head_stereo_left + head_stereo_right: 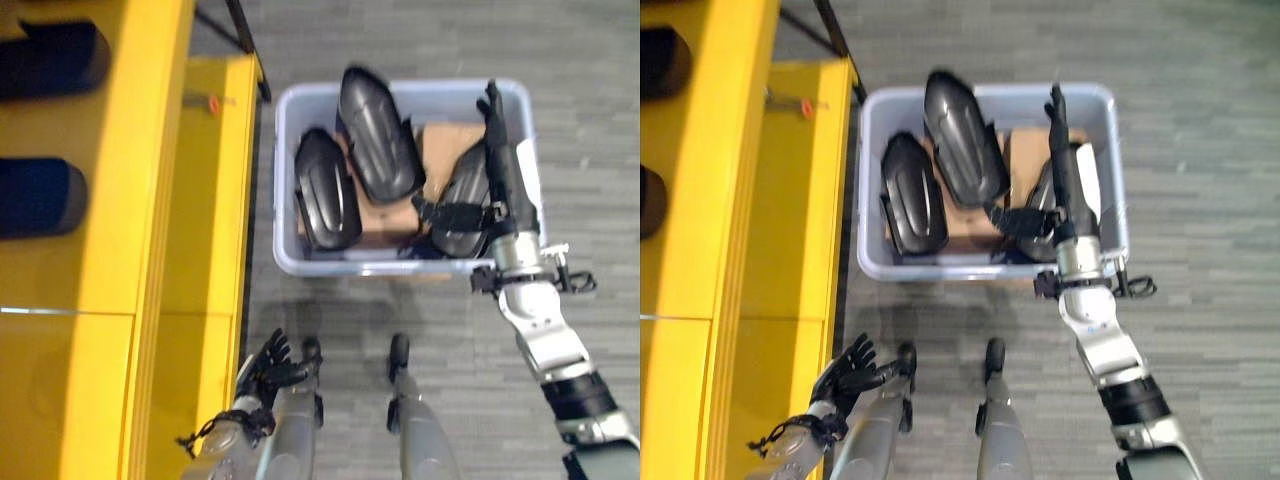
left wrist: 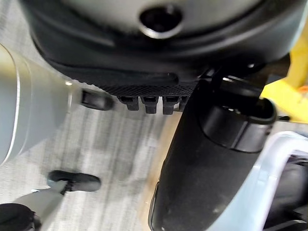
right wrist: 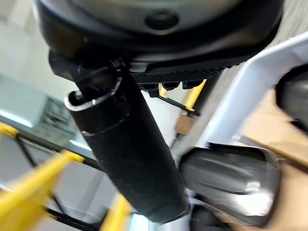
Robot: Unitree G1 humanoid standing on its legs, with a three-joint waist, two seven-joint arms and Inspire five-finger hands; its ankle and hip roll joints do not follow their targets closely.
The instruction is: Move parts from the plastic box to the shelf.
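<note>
right hand [image 1: 497, 160] reaches flat, fingers straight, over the box [image 1: 300, 262] (parts [image 1: 378, 135] at 10 o'clock); should curl firmly round one; left hand [image 1: 268, 366] relaxed.

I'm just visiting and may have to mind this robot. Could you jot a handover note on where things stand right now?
Right hand: reaching into the plastic box, fingers straight, over the right-most black part; nothing gripped yet.
Left hand: low beside the yellow shelf, open, holding nothing.
Three black parts lie in the box, on cardboard. Dark items already sit on the shelf.
Left: lift each part out and shelve it.
</note>
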